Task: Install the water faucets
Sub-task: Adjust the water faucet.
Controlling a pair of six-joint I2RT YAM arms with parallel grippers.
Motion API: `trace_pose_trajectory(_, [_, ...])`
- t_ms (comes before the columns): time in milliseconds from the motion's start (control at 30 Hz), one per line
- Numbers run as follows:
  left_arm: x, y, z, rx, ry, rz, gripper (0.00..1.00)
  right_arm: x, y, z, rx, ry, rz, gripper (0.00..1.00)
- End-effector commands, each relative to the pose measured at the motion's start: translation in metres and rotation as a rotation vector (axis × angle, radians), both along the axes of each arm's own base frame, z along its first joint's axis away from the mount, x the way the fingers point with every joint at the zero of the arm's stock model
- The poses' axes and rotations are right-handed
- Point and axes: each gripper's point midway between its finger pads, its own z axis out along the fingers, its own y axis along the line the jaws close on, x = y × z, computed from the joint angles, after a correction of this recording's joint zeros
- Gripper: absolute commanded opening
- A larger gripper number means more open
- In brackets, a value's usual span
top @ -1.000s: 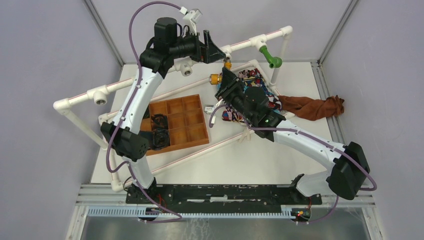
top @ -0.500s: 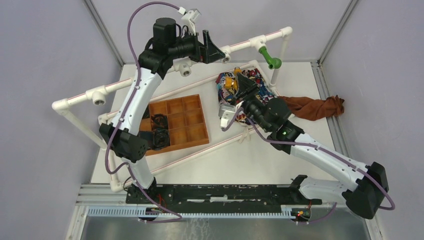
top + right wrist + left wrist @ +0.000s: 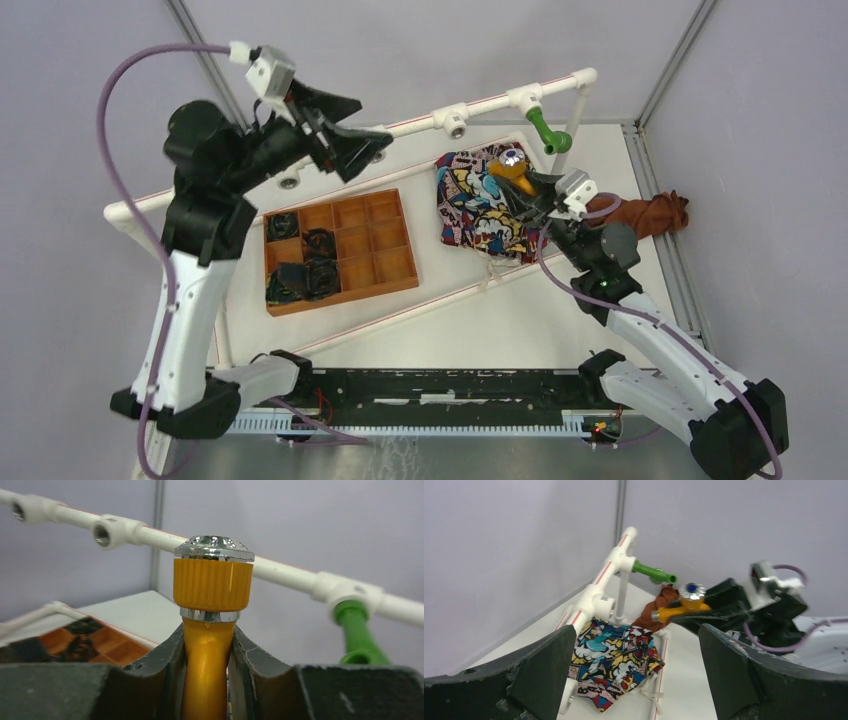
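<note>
Two walls (image 3: 60, 60), lilac perhaps, back white table (image 3: 480, 325); right end effector (image 3: 525, 195) clamps orange faucet (image 3: 212, 580), left one (image 3: 636, 630) apart.

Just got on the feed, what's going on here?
The right gripper is shut on the orange-yellow faucet, fingers around its stem, holding it up above the patterned cloth. The green faucet already sits in a T-fitting on the white pipe rail. The left gripper hangs open near the rail, holding nothing.

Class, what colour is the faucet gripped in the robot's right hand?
Orange-yellow, with a chrome-topped knob; the faucet shows best in the right wrist view.
</note>
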Motion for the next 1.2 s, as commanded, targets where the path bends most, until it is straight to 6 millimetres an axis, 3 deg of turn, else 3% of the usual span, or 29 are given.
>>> trace_pose_trajectory(0, [-0.037, -0.003, -0.014, 0.028, -0.054, -0.103, 1.00, -0.044, 0.017, 0.019, 0.270, 0.109, 0.336, 0.00])
trace_pose_trajectory(133, [-0.074, -0.011, -0.045, 0.041, 0.015, -0.265, 1.00, -0.068, 0.028, 0.013, 0.331, 0.195, 0.520, 0.00])
trace_pose_trajectory(333, [-0.112, -0.016, -0.087, 0.057, 0.087, -0.391, 1.00, -0.098, 0.031, 0.014, 0.422, 0.310, 0.716, 0.00])
trace_pose_trajectory(467, [-0.135, -0.033, -0.106, 0.046, 0.116, -0.486, 1.00, -0.112, 0.034, 0.010, 0.476, 0.398, 0.832, 0.00])
trace_pose_trajectory(567, [-0.145, -0.052, -0.117, -0.036, 0.155, -0.531, 1.00, -0.110, 0.040, 0.000, 0.481, 0.493, 0.855, 0.00])
trace_pose_trajectory(733, [-0.143, -0.067, -0.123, -0.081, 0.207, -0.512, 1.00, -0.111, 0.047, 0.001, 0.463, 0.569, 0.891, 0.00])
trace_pose_trajectory(867, [-0.131, -0.069, -0.105, -0.252, 0.217, -0.460, 0.97, -0.106, 0.049, 0.000, 0.505, 0.597, 0.872, 0.00])
trace_pose_trajectory(967, [-0.129, -0.072, -0.104, -0.331, 0.256, -0.481, 0.92, -0.118, 0.050, 0.003, 0.541, 0.593, 0.936, 0.00])
trace_pose_trajectory(1167, [-0.114, -0.079, -0.101, -0.279, 0.224, -0.446, 0.94, -0.124, 0.082, -0.023, 0.394, 0.708, 0.924, 0.00])
